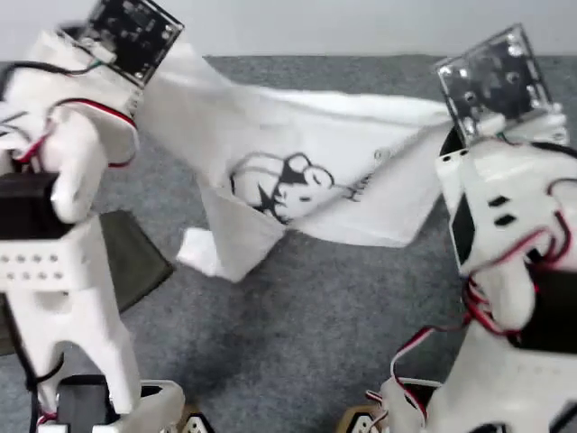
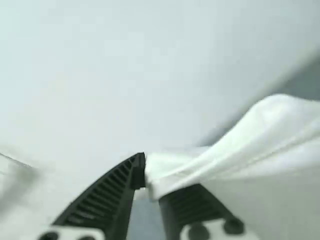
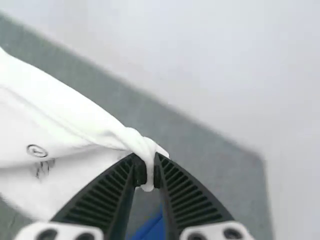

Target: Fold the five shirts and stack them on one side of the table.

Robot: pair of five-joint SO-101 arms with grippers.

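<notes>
A white shirt [image 1: 306, 171] with a black print hangs stretched between my two arms above the grey table [image 1: 315, 325]. Its lower part sags, and a folded corner [image 1: 216, 248] touches the table. In the left wrist view my left gripper [image 2: 145, 185] is shut on one bunched edge of the white shirt [image 2: 240, 145]. In the right wrist view my right gripper [image 3: 146, 175] is shut on a twisted corner of the white shirt [image 3: 60, 120]. The left arm [image 1: 63, 180] stands at the left of the high view, the right arm [image 1: 505, 207] at the right.
A dark green cloth [image 1: 131, 257] lies on the table beside the left arm. Something blue [image 3: 152, 227] shows below the right gripper's fingers. A pale wall [image 1: 361, 23] runs along the table's far edge. Bare grey table lies in the front middle.
</notes>
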